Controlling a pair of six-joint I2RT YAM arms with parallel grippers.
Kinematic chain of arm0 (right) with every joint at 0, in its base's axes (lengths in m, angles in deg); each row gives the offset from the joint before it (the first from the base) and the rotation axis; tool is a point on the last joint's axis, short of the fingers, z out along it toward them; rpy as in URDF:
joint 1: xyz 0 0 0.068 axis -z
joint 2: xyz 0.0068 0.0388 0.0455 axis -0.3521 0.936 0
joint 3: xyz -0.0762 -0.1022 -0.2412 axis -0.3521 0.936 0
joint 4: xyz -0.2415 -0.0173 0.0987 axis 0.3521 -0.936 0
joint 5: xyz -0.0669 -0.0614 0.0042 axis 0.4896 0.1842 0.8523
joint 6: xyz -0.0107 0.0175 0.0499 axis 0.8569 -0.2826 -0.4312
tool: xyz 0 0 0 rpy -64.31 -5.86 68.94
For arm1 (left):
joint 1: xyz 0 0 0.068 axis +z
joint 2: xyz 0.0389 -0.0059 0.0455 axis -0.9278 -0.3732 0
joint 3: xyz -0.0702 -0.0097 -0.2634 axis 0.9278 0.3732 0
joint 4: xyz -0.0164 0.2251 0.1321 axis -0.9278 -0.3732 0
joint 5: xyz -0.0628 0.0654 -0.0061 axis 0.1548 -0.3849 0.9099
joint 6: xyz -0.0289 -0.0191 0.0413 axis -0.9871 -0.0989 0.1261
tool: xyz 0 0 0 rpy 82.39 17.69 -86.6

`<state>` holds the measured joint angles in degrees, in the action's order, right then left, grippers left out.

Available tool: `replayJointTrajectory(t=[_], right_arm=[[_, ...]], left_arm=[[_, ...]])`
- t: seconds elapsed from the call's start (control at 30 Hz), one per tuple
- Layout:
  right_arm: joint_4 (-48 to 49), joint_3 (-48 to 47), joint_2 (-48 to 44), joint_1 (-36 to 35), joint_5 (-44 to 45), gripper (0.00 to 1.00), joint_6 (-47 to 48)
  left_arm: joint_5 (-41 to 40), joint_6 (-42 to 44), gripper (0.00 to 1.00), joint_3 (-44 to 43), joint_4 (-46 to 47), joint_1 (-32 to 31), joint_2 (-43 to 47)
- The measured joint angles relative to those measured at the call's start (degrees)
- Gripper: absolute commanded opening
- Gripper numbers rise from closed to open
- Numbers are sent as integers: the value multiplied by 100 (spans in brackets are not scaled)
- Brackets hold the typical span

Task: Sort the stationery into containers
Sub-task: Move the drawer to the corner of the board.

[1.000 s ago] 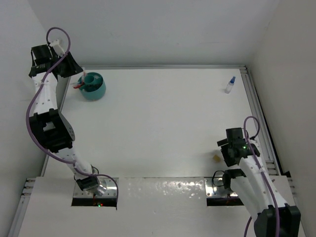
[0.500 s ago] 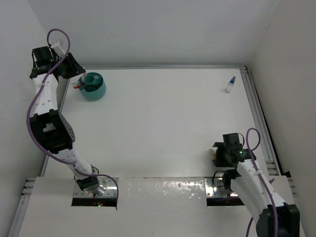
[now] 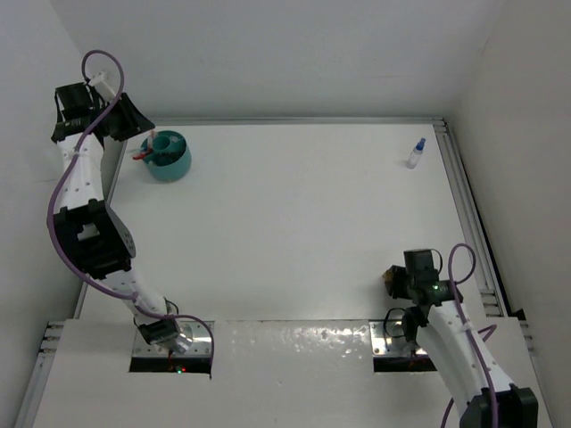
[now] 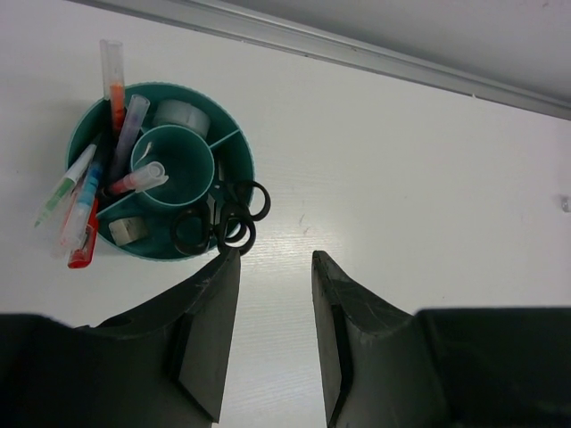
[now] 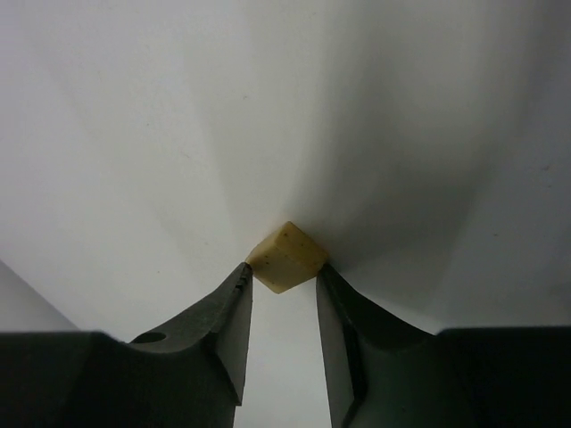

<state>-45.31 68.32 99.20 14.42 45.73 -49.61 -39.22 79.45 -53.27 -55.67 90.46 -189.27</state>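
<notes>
From my remote station I look down on the white table [image 3: 294,205], the largest thing in view, with both arms at work on it. The left arm [image 3: 85,178] reaches up the left side to the far left corner. Its end effector [image 4: 275,259] hangs over the table just beside the pot, fingers apart and nothing between them. The right arm [image 3: 455,348] bends low over the near right part of the table. Its end effector [image 5: 284,267] is closed on a tan eraser block [image 5: 285,256], one fingertip against each side, and the block rests on the table surface.

The round teal pot [image 3: 171,163] stands at the far left. Black-handled scissors [image 4: 217,212] sit in one outer compartment on the side nearest the left end effector, their loops hanging over the rim. Pens [image 4: 114,98] with red, green and blue in them lean outward from the opposite side, and one more lies across the centre cup. A white tape ring [image 4: 181,116] fills a far compartment. A second tan block [image 4: 129,230] lies in a compartment between the pens and the scissors.

Well apart from all this, a small blue-capped clear bottle [image 3: 416,153] stands upright near the far right edge of the table.
</notes>
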Motion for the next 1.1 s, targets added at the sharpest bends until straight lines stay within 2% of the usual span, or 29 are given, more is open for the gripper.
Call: replayJointTrajectory(t=[0.03, 0.07, 0.13, 0.33, 0.47, 0.53, 0.73, 0.93, 1.1], right_arm=[[59, 35, -37, 7, 9, 36, -11], [149, 70, -48, 15, 9, 42, -35], [337, 94, -7, 63, 17, 46, -70], [590, -76, 509, 243, 15, 50, -74], [699, -181, 879, 444, 0, 35, 114], [811, -186, 1029, 627, -46, 32, 291], [1436, -466, 1947, 1174, -435, 38, 1473], [1425, -1329, 3292, 1198, -704, 44, 3141], [1447, -1436, 3434, 1178, -798, 47, 3821]], left_arm=[[15, -11, 36, 0, 0, 13, 0], [20, -15, 36, 0, 0, 20, 0], [24, -17, 36, 0, 0, 28, 2], [42, -17, 36, 0, -2, 63, 2], [59, -20, 36, 0, 0, 96, 2], [66, -37, 36, 0, -2, 118, 4], [107, -98, 36, 0, 0, 212, 4], [166, -162, 36, 0, 17, 280, 4], [195, -164, 36, 0, 33, 310, 4]])
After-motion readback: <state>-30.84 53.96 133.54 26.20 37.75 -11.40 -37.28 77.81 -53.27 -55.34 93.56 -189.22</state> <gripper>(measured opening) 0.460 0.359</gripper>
